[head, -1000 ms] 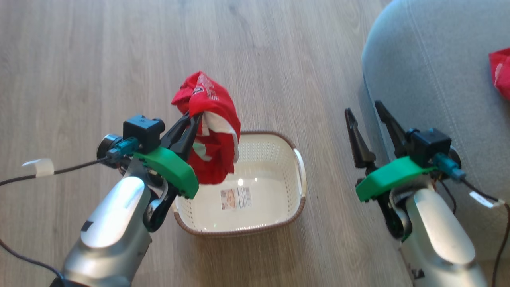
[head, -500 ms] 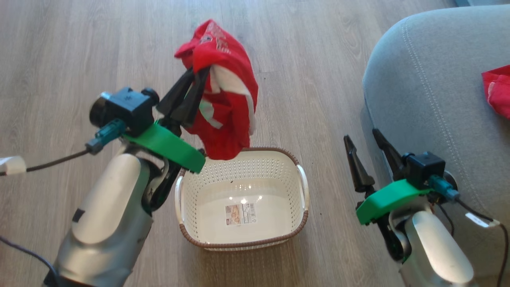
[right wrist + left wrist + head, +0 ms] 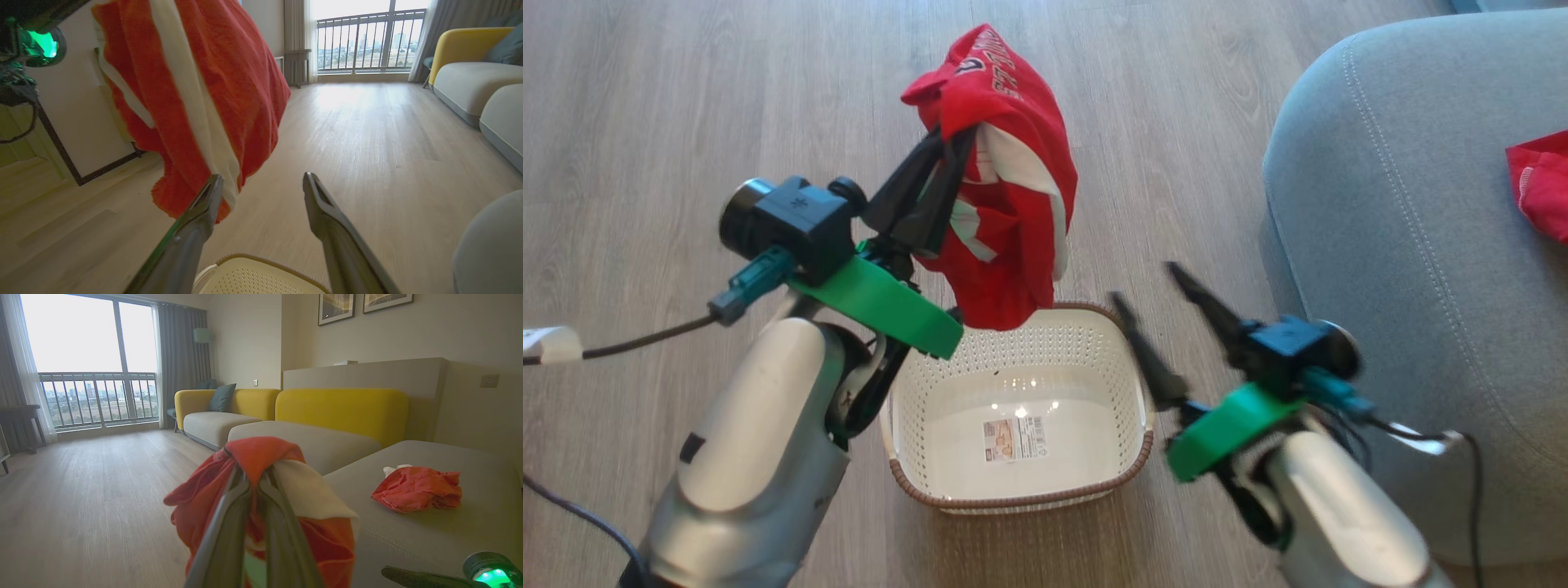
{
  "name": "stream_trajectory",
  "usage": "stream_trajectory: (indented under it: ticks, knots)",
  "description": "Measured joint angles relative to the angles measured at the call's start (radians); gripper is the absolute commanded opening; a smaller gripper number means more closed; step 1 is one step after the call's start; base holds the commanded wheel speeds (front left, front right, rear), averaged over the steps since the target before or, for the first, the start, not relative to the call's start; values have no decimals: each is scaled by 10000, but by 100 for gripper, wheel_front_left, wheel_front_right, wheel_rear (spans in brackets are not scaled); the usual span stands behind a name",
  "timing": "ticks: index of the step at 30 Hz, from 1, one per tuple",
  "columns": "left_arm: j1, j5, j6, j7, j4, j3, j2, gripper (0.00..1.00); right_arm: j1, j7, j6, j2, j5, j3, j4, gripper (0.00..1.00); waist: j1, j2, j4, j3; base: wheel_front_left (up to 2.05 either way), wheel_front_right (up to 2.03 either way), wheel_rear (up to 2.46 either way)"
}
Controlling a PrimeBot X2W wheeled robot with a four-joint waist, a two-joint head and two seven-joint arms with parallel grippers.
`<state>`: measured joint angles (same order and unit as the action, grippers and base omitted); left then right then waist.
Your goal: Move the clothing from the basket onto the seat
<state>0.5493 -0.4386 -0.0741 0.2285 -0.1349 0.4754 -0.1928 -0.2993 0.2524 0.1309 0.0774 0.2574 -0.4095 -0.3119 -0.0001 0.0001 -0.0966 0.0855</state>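
A red garment with white trim and lettering (image 3: 1013,204) hangs in the air above the far rim of the cream basket (image 3: 1013,500). My left gripper (image 3: 947,155) is shut on its upper folds; the left wrist view shows the cloth (image 3: 261,453) draped over the closed fingers (image 3: 254,475). The basket holds nothing but its bottom label. My right gripper (image 3: 1143,282) stands open beside the basket's right handle, nothing between its fingers (image 3: 262,179), with the hanging garment (image 3: 196,81) just to its left. The grey seat (image 3: 1405,245) is at the right, and a second red garment (image 3: 1539,184) lies crumpled on it (image 3: 416,488).
Wooden floor (image 3: 686,98) surrounds the basket. A yellow-backed sofa (image 3: 339,412) with grey cushions extends beyond the seat, towards a balcony window (image 3: 90,359). A dark-framed white panel (image 3: 81,134) leans by the wall. Cables trail from both wrists.
My left arm has lifted the red garment up out of the basket and a little to the right. My right gripper has swung left, away from the seat's edge, to the basket's right side, still open.
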Motion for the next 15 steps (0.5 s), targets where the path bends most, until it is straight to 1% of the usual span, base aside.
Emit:
stream_trajectory:
  ticks: [4, 7, 13, 15]
  knots:
    - [-13, -2, 65, -75, 73, 119, 15, 0, -719, 0, 0, -13, 125, -1210, 48, 100, 0, 0, -13, 23, 0, 0, 0]
    - [-14, -2, 65, -75, 104, 209, 63, 0, -1351, 0, 0, -23, 186, -1778, -238, 100, 1, 0, 25, 36, 0, 0, 0]
    - [-32, -4, 54, -84, 128, 556, 238, 0, -2491, 0, 0, -52, 10, -2207, -1567, 100, 0, 0, 271, 41, 0, 0, 0]
    - [-32, -15, -36, -88, 132, 717, 295, 0, -2801, 0, 0, -46, 35, -2309, -1850, 100, 1, 0, 391, 49, 0, 0, 0]
